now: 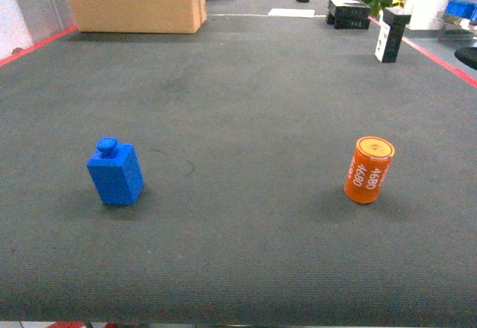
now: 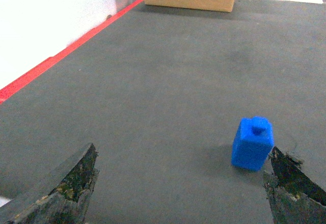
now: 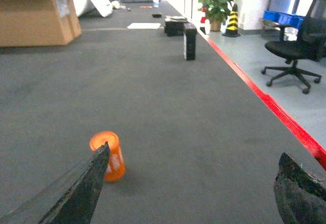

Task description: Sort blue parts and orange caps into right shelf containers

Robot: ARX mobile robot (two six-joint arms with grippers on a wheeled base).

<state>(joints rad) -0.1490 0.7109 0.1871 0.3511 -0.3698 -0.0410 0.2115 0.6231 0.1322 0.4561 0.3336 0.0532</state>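
A blue part (image 1: 115, 173), a small block with a knob on top, stands on the dark mat at the left. An orange cap (image 1: 368, 169) printed 4680 stands at the right, tilted slightly. In the left wrist view the blue part (image 2: 252, 143) sits just beyond my right finger, and my left gripper (image 2: 183, 147) is open and empty. The right wrist view has the orange cap (image 3: 108, 155) partly behind my left finger, with my right gripper (image 3: 194, 150) open and empty. Blue containers (image 3: 279, 18) rest on a shelf far to the right. Neither gripper shows in the head view.
A large cardboard box (image 1: 134, 0) stands at the far left. Black boxes (image 1: 348, 13) and an upright black box (image 1: 391, 36) stand at the far right. Red tape (image 3: 285, 119) marks the mat's right edge; beyond it are an office chair (image 3: 298, 40) and a cone (image 3: 232, 20).
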